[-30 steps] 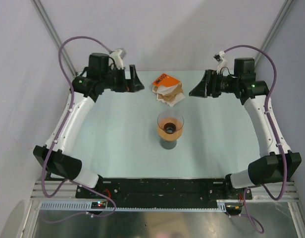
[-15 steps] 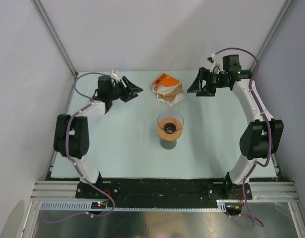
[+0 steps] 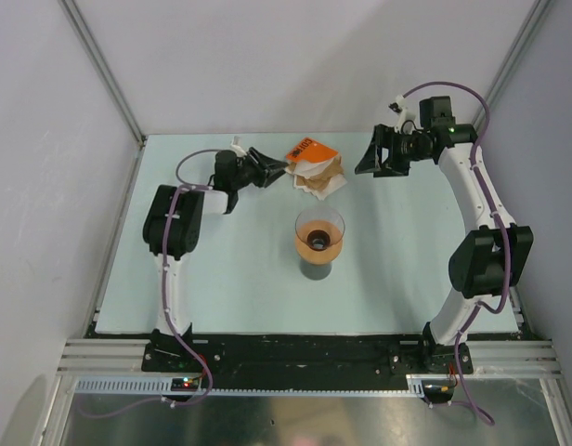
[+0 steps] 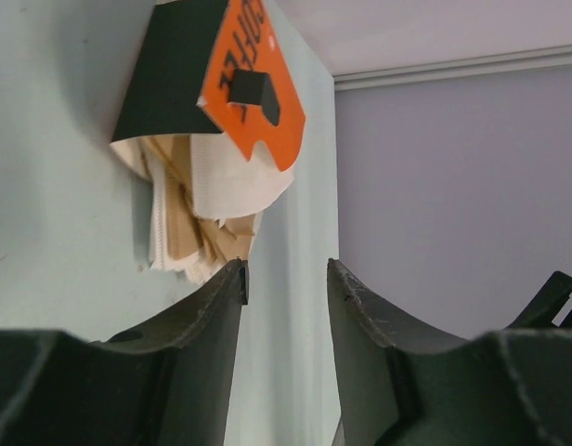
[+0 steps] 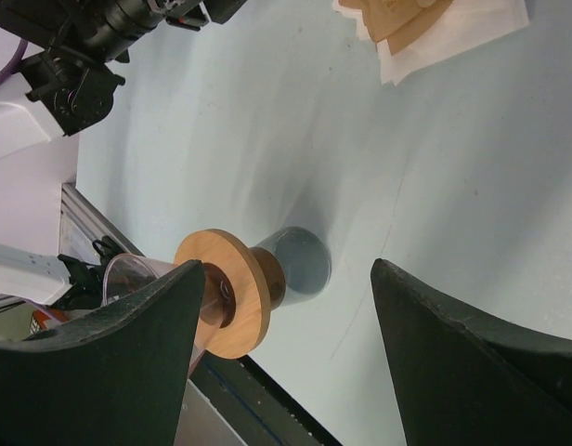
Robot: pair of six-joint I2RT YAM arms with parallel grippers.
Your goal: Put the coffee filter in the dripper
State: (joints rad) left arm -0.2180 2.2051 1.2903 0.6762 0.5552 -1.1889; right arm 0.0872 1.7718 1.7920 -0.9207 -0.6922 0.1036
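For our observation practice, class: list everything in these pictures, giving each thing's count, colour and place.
table: one, pale blue-green, under everything
orange pack: one, orange, far middle, on top of the paper stack
coffee filters: several, white, stacked under the pack
brown papers: several, tan, in the same stack
dripper: one, clear, table centre, on top of the ring
wooden ring: one, tan, between dripper and cup
cup: one, dark grey, under the ring
left hand: one, black, open, just left of the stack
right hand: one, black, open, right of the stack, apart from it
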